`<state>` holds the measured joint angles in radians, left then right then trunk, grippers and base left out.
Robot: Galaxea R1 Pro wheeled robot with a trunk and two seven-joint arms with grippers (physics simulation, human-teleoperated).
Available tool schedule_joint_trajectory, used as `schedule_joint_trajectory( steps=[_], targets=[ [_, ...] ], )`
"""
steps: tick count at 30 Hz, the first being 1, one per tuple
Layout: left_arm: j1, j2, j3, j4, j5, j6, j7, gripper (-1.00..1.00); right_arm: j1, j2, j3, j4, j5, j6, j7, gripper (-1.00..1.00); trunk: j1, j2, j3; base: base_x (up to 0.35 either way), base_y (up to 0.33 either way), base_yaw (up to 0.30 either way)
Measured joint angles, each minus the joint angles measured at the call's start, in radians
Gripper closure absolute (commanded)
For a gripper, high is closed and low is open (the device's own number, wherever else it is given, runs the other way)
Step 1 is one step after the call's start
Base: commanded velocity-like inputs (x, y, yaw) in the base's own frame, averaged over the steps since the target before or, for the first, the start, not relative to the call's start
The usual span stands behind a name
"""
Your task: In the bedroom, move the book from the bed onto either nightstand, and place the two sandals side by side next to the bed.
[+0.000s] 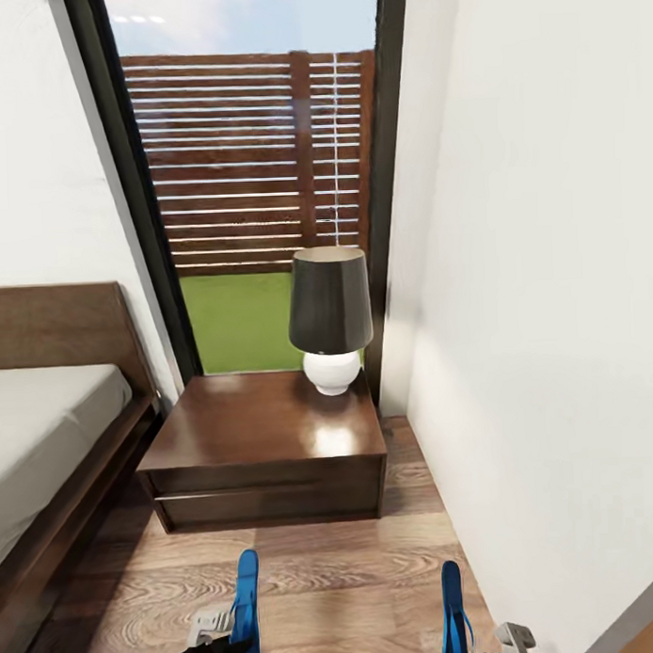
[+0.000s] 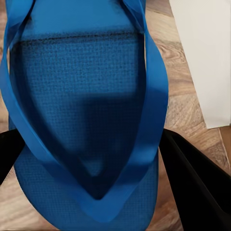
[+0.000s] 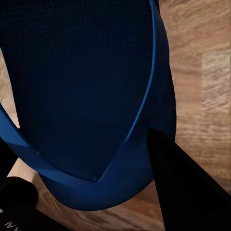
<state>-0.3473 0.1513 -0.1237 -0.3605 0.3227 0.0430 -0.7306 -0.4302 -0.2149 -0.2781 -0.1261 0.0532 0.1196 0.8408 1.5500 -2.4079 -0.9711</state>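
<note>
Each gripper clamps one bright blue flat flip-flop sandal: the left gripper (image 1: pixel 224 631) holds one (image 1: pixel 246 593), the right gripper (image 1: pixel 488 641) the other (image 1: pixel 453 595). Both sandals stand on edge above the wooden plank floor (image 1: pixel 345 580), long axes pointing toward the dark reddish-brown glossy nightstand (image 1: pixel 265 442).

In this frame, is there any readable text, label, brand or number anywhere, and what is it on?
Little legible text.
Right wrist view: faint white marks on a dark part at the picture's edge, cut off, but the letters "AI" can be read.
Nothing printed on the sandals, lamp or nightstand.
</note>
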Motion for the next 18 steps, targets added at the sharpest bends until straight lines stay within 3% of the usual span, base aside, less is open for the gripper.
schedule_joint_trajectory(
  steps=[18],
  targets=[
    [0.0,0.0,0.0,0.0,0.0,0.0,0.0,1.0,0.0,0.0,0.0,-0.001,0.0,0.0,0.0,1.0,0.0,0.0,0.0,0.0,0.0,0.292]
  ],
)
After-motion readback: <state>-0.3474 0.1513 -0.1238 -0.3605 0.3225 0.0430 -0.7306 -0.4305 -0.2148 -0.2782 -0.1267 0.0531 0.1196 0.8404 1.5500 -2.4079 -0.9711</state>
